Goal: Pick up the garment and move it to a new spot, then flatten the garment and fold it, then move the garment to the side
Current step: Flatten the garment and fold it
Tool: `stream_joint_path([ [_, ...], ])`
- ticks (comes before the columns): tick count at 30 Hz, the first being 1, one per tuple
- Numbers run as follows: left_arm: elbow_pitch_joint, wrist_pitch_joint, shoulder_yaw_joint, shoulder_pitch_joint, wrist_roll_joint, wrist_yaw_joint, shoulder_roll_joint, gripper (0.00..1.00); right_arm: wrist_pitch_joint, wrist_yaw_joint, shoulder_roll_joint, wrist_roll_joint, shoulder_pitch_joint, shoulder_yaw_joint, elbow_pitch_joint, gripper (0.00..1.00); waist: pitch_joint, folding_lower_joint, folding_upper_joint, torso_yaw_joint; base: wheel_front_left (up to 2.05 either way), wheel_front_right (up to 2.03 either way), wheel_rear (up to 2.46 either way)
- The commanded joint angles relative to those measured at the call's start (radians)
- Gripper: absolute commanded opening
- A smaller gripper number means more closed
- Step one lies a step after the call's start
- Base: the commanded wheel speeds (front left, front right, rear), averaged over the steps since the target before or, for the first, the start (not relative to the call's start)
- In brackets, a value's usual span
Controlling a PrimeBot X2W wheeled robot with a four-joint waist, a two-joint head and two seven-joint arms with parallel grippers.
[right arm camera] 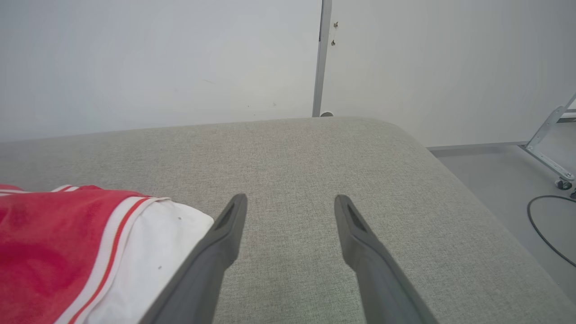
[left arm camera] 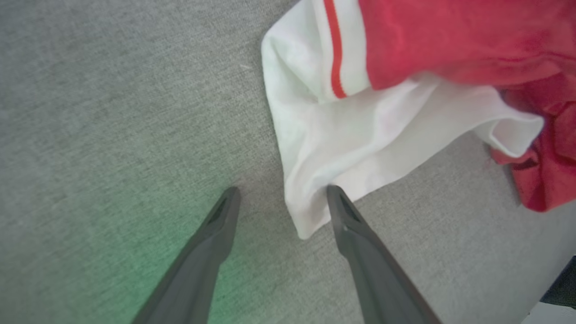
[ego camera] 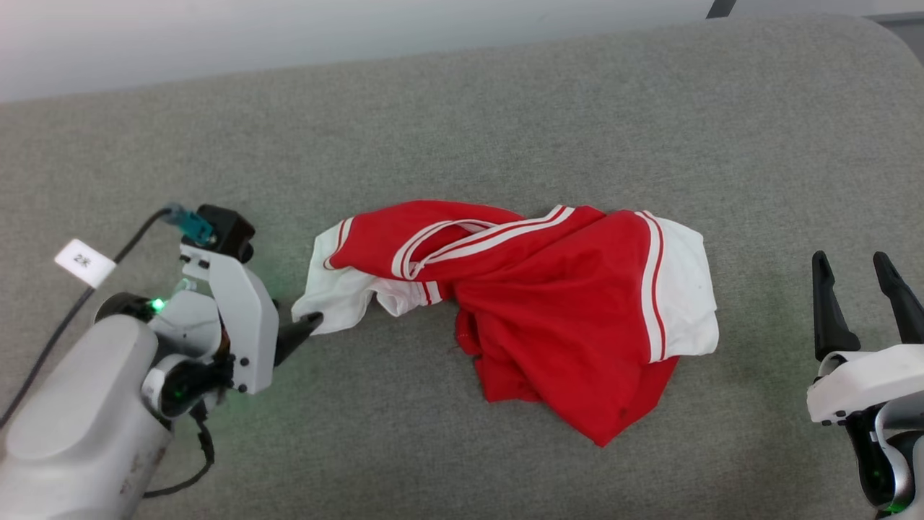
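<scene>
Head view shows the garment [ego camera: 563, 303] crumpled in a twisted heap mid-cushion [ego camera: 505, 108]: soft red cloth, white sleeves and striped trim at both ends, on coarse grey weave. At the left sleeve's near corner the left gripper [left arm camera: 282, 191] stands spread wide, one tapered finger touching it, gripping nothing. The right gripper [ego camera: 850, 258], wide and empty, sits well right.

Printed on a small white tag [ego camera: 84, 261] fixed to the black cable [ego camera: 66, 321] beside the left arm: two dark characters, set at a tilt. First legible as "2". Second too small and blurred to make out with any certainty.
</scene>
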Motion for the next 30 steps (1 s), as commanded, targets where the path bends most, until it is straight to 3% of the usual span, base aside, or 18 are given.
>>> stream_joint_path([
  [1,0.020,0.001,-0.004,-0.004,-0.017,-0.002,-0.014,1.00,-0.004,-0.001,-0.001,0.009,-0.010,0.001,-0.002,1.00,0.004,0.0000,0.0000,0.002,0.00,0.00,0.00],
  [3,0.048,0.002,-0.004,-0.003,-0.037,-0.002,-0.026,1.00,-0.004,-0.001,-0.003,0.009,-0.016,0.002,-0.002,1.00,0.006,0.0000,0.0000,0.003,0.00,0.00,0.00],
  [4,0.059,0.002,-0.006,-0.004,-0.044,-0.002,-0.030,0.65,-0.004,-0.001,-0.004,0.009,-0.017,0.003,-0.001,1.00,0.007,0.0000,0.0000,0.004,0.00,0.00,0.00],
  [5,0.071,0.002,-0.006,-0.005,-0.051,-0.002,-0.035,0.20,-0.004,-0.001,-0.005,0.008,-0.019,0.003,-0.001,1.00,0.007,0.0000,0.0000,0.005,0.00,0.00,0.00],
  [6,0.080,0.004,-0.007,-0.005,-0.062,-0.002,-0.038,0.00,-0.003,-0.001,-0.005,0.008,-0.021,0.004,-0.002,1.00,0.006,0.0000,0.0000,0.006,0.00,0.00,0.00],
  [10,0.103,0.022,-0.004,-0.007,-0.102,-0.002,-0.044,0.00,0.001,-0.001,-0.011,0.005,-0.021,0.002,-0.003,1.00,0.002,0.0000,0.0000,0.012,0.00,0.00,0.00],
  [19,0.065,0.021,0.017,-0.011,-0.130,0.010,0.010,0.00,0.013,-0.001,-0.019,-0.006,-0.005,-0.017,-0.009,1.00,-0.022,0.0000,0.0000,0.041,0.00,0.00,0.00],
  [30,-0.075,0.052,0.057,0.082,-0.150,0.076,0.127,0.00,0.031,-0.001,-0.018,-0.010,0.009,-0.024,-0.021,1.00,-0.044,0.0000,0.0000,0.065,0.00,0.00,0.00],
])
